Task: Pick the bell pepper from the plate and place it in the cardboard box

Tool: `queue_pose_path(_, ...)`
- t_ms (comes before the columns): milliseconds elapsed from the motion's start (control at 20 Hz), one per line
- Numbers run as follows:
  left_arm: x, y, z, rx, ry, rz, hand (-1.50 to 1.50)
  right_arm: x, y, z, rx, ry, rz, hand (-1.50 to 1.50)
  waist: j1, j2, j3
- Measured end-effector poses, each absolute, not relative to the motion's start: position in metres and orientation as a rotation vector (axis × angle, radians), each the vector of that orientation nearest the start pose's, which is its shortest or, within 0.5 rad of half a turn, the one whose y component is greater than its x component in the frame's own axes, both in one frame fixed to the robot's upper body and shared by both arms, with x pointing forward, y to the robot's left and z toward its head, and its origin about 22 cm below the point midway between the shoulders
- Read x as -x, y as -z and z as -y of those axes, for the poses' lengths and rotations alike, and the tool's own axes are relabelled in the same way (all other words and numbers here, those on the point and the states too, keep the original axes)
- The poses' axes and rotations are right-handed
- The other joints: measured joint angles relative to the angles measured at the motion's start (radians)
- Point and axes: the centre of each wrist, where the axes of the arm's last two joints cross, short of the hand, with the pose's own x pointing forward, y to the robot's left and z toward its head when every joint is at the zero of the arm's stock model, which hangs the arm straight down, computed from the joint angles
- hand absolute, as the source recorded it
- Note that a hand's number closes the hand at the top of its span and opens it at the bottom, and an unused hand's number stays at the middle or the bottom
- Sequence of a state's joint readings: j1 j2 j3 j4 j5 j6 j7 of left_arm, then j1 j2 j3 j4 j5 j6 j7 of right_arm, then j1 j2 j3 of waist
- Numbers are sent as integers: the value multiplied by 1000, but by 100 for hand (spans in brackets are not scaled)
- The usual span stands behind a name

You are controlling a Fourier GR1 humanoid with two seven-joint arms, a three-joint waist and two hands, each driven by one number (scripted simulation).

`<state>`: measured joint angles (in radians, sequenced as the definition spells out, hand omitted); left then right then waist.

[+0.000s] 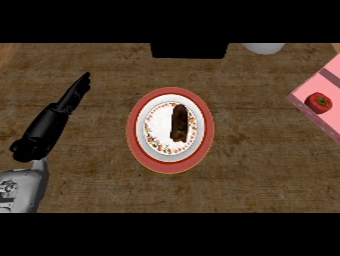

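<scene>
The red pepper (320, 102) is seen at the corner of the pink box (339, 117) by the right edge, well apart from the plate (207, 127), so the placing is judged done. Only a dark oblong shape (179, 121) is borne by the plate. The left hand (52, 121) is held straight-fingered, gripping nothing; the right hand is not shown.

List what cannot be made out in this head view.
Right robot hand: outside the head view.
Pink rectangular box: cut by right edge.
Black block and white round object: cut by top edge.
Dark brown long shape on red-rimmed round plate: too unclear to name.
</scene>
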<state>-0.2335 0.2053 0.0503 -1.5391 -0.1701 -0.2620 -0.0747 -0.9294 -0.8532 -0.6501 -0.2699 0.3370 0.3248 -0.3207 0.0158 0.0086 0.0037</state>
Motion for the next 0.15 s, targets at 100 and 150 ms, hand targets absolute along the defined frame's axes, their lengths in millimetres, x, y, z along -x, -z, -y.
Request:
queue_pose_path(100,-296,-66,-263,-83,539,1764,0,-346,-174,526,486,41,1631,-150,5,3,0)
queue_pose_path(150,-295,-66,-262,-83,540,1766,0,-340,-170,532,487,85,1639,-150,7,4,0)
